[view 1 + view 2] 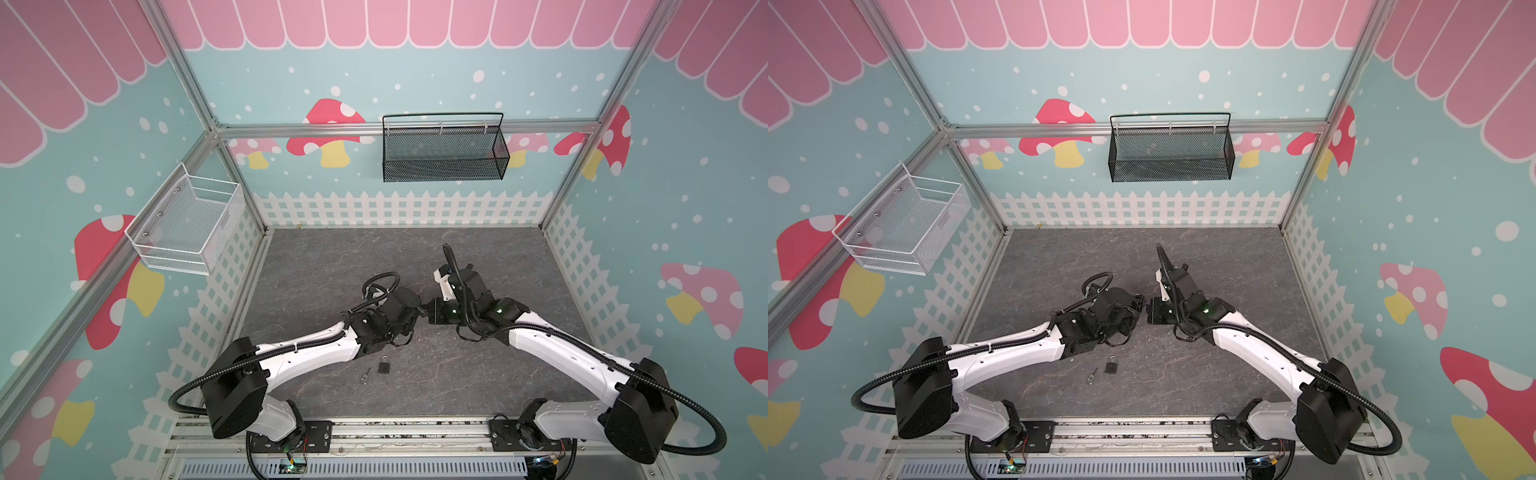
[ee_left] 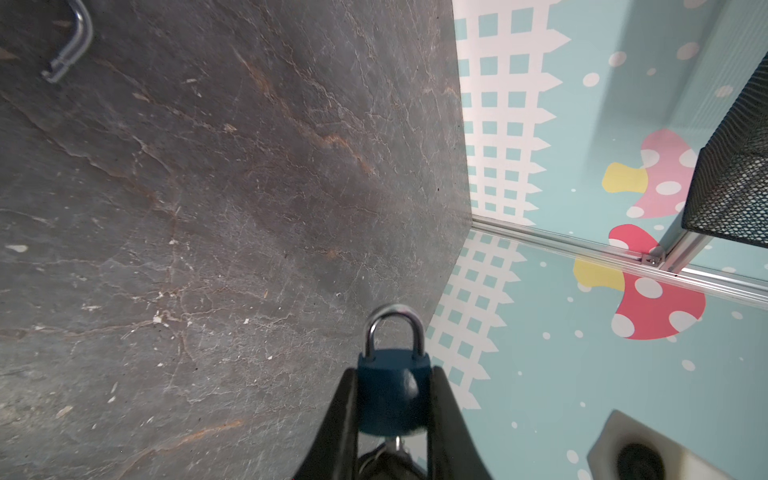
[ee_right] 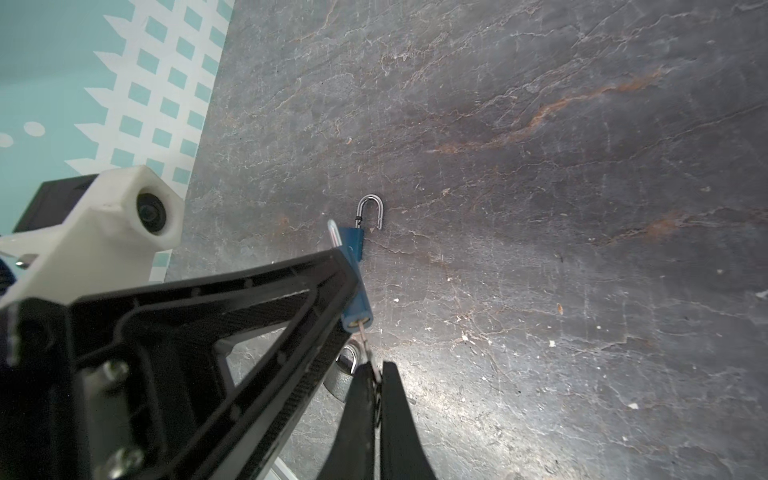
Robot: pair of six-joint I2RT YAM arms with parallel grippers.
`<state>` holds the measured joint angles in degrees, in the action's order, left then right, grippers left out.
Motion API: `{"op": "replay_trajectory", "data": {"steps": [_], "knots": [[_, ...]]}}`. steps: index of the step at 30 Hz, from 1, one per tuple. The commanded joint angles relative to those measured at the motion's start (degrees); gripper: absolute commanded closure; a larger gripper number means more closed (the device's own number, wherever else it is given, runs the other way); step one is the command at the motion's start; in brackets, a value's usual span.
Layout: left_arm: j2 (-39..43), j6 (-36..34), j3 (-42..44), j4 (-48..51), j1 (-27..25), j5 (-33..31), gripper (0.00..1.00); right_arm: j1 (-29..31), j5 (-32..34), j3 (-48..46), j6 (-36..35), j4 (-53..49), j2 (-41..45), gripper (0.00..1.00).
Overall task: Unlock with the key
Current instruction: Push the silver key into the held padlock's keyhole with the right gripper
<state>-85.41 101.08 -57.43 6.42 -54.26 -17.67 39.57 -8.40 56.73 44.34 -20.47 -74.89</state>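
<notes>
Both jaws are engaged above the tabletop (image 3: 540, 208). The blue padlock (image 2: 390, 386) is clamped by the left gripper (image 2: 393, 372). The key (image 3: 365, 336), pinched by the right gripper (image 3: 377, 368), appears seated in the keyhole. A turn is judged next, since the shackle is closed.

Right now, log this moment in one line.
left jaws: shut on padlock | right jaws: shut on key | key: in keyhole | shackle: closed
</notes>
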Motion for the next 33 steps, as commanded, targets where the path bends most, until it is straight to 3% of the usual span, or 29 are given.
{"op": "replay_trajectory", "data": {"steps": [1,5,14,21,33], "knots": [[-1.0,-1.2,-1.4,1.6,-2.4,7.0,1.00,0.3,1.8,3.4,-2.5,6.0,-0.3,1.00],[-0.7,-1.2,-1.4,-0.2,-3.2,9.1,1.00,0.3,-0.3,4.2,-3.0,7.5,-0.4,1.00],[1.4,-0.7,-0.2,-1.2,-4.6,7.4,1.00,0.0,-7.1,4.4,-0.4,10.4,-0.1,1.00],[3.6,1.2,3.9,-6.7,-4.7,5.6,1.00,-1.2,-18.3,3.1,7.1,15.5,0.3,1.00],[5.6,1.8,6.6,-12.2,-4.7,4.8,1.00,-4.2,-28.7,-2.7,18.2,27.5,1.7,1.00]]}}
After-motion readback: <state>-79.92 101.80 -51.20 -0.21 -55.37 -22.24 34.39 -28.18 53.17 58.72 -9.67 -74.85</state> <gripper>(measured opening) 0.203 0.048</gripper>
